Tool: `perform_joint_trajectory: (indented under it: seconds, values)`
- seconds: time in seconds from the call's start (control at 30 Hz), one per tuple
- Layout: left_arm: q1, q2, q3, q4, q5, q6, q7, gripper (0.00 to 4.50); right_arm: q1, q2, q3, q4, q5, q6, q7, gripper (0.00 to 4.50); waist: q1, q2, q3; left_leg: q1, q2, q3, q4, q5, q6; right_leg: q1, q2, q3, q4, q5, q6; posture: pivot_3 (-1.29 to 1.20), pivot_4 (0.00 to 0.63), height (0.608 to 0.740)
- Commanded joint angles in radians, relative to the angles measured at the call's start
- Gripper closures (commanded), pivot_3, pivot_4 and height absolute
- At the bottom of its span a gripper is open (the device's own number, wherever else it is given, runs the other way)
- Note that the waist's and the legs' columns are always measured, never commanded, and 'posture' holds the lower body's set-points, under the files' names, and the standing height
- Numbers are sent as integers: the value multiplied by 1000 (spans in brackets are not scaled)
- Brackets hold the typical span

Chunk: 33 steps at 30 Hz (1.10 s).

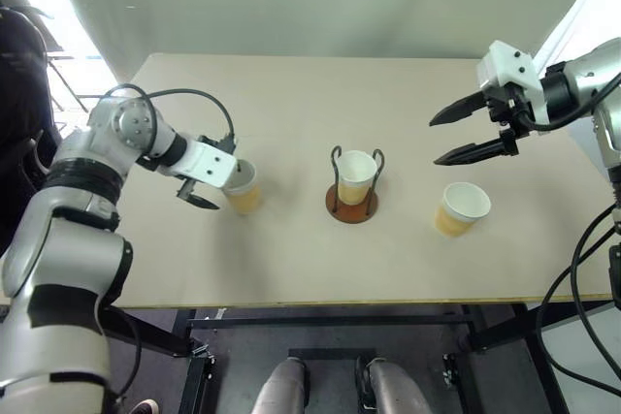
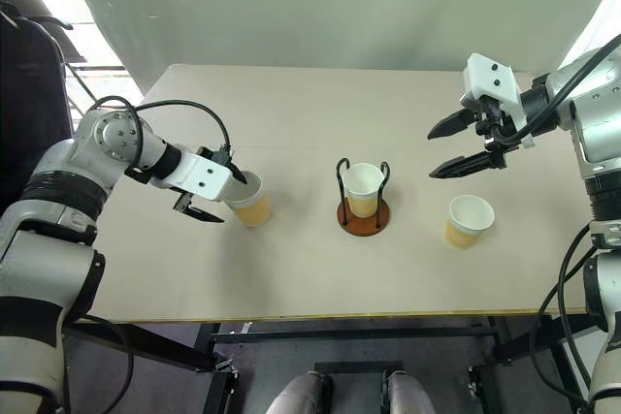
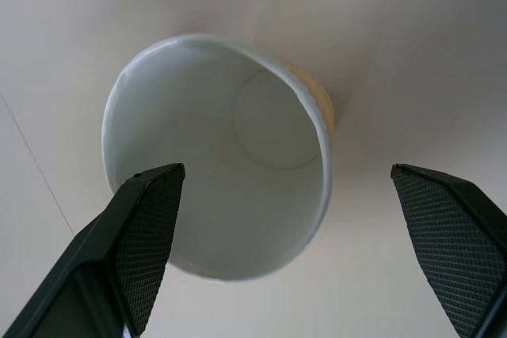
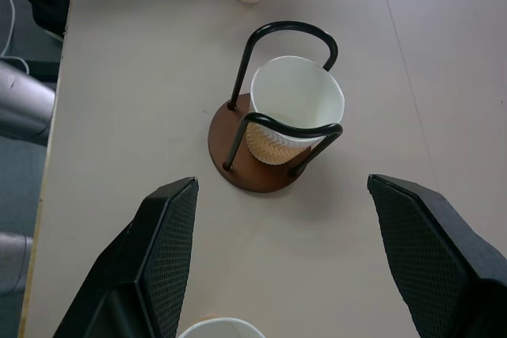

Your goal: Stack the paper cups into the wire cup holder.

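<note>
The beige table's near edge (image 1: 320,302) lies bare; the left gripper (image 1: 215,188), spread wide, straddles a tan paper cup (image 1: 244,188) ungripped. The brown-based wire cup holder (image 1: 351,204) holds one cup (image 1: 355,175); the right gripper (image 1: 443,138) hangs open, empty.

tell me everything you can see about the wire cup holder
The wire cup holder is a small stand with a round reddish-brown disc base and two thin dark wire loops rising from it, bent over at the top. It stands upright near the middle of the table, between the two loose paper cups. One paper cup already sits inside it, open end up, leaning slightly against a loop. Neither tool touches it.
</note>
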Motion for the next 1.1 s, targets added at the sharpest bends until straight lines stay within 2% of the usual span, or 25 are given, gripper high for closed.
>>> perform_joint_trajectory:
  seconds: [0.03,0.07,0.37,0.43,0.67,1.1]
  values:
    - [-31,1,23,4,12,-35,17,363,-2,-14,-19,-32,6,-6,4,976,0,0,0,0,0,0,0,0,0,0,0,0,0,0,0,0,150,740]
    - [-32,0,23,5,16,-41,17,565,0,-15,-19,-34,6,-5,4,976,0,0,0,0,0,0,0,0,0,0,0,0,0,0,0,0,150,740]
    - [-72,-16,57,0,-37,-10,-127,3872,57,-46,-6,-82,27,-5,4,976,3,0,0,0,0,0,1,0,0,1,0,0,-1,0,1,0,150,740]
    - [-87,-19,64,1,-41,2,-151,4466,64,-51,-2,-88,30,-7,4,976,3,0,0,0,0,0,1,0,0,1,0,0,-1,0,1,0,150,740]
    - [-152,-47,99,4,-74,72,-217,4466,65,-46,5,-66,13,-47,4,976,2,0,0,-1,0,0,1,0,1,1,0,0,-2,1,2,0,150,740]
    - [-401,-155,94,93,-88,169,-222,4466,45,-57,44,-4,13,-121,4,976,3,0,0,-4,0,1,5,-4,6,2,-1,2,-5,0,5,0,150,740]
